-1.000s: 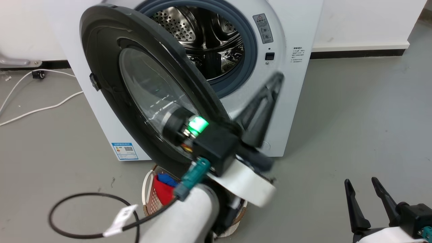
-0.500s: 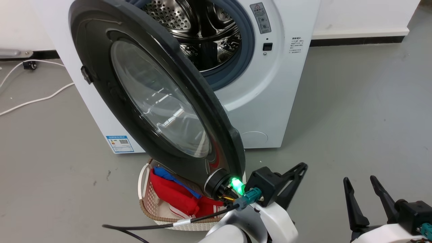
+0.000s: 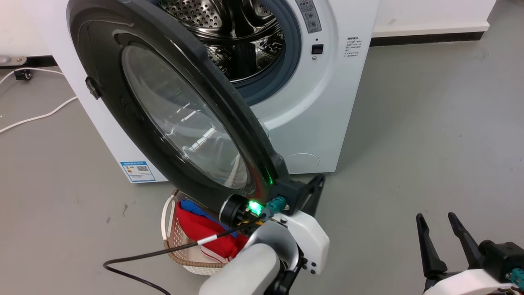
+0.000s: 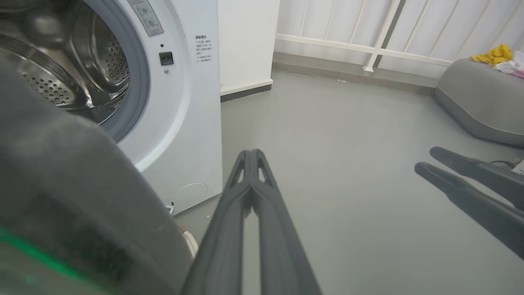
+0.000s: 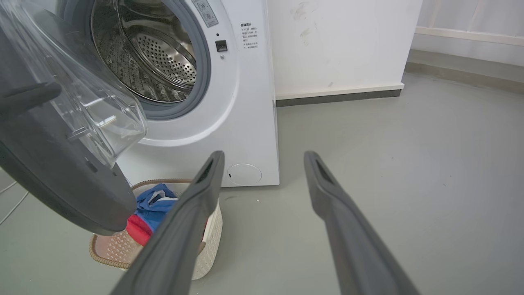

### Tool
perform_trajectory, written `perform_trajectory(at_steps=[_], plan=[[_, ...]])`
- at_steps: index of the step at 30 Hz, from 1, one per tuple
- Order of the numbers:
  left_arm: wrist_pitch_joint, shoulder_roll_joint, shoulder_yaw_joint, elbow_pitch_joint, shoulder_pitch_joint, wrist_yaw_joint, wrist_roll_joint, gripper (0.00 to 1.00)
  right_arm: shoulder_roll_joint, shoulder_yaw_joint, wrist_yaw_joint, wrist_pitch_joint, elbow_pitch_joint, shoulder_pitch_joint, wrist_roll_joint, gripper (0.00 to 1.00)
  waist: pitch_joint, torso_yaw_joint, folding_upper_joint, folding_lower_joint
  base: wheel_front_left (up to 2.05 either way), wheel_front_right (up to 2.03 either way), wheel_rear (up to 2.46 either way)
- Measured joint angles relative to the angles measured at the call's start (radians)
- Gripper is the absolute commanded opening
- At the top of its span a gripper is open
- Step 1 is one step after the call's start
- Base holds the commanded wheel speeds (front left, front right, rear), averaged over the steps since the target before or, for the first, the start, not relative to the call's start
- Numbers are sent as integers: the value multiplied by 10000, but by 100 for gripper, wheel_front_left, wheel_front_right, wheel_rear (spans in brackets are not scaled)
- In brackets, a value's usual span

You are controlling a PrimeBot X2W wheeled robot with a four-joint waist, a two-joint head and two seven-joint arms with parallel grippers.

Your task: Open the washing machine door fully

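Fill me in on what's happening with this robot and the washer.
The robot is opening the washing machine door. The door stands swung well out from the washing machine, with the steel drum exposed. The left gripper, fingers shut on nothing, sits at the door's lower edge; whether it touches is unclear. The right gripper hangs open and idle over the floor. A laundry basket of clothes sits beneath the door.

You have open floor (image 3: 430, 123) to the right; the door (image 3: 176, 123) stands across the left of the drum (image 3: 233, 37), with a basket (image 3: 177, 242) beneath.
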Motion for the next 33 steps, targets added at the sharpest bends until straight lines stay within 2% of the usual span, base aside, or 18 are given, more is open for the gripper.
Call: perform_trajectory(at_steps=[13, 21, 27, 33], plan=[[-621, -61, 69, 1007, -118, 255, -506, 0, 65, -10, -2, 59, 107, -40, 113, 100, -102, 124, 0, 0, 0, 0, 0], [-972, 36, 184, 780, 338, 410, -640, 0, 82, -15, -2, 161, 113, -89, 107, 100, -229, 270, 0, 0, 0, 0, 0], [-1055, 449, 153, 94, 840, 700, -556, 0, 84, -63, -2, 236, 107, -81, 58, 100, -369, 384, 0, 0, 0, 0, 0], [-947, 1216, 67, -1319, 1508, 1375, -265, 0, 92, 21, -2, 353, 144, -112, 8, 100, -448, 491, 0, 0, 0, 0, 0]])
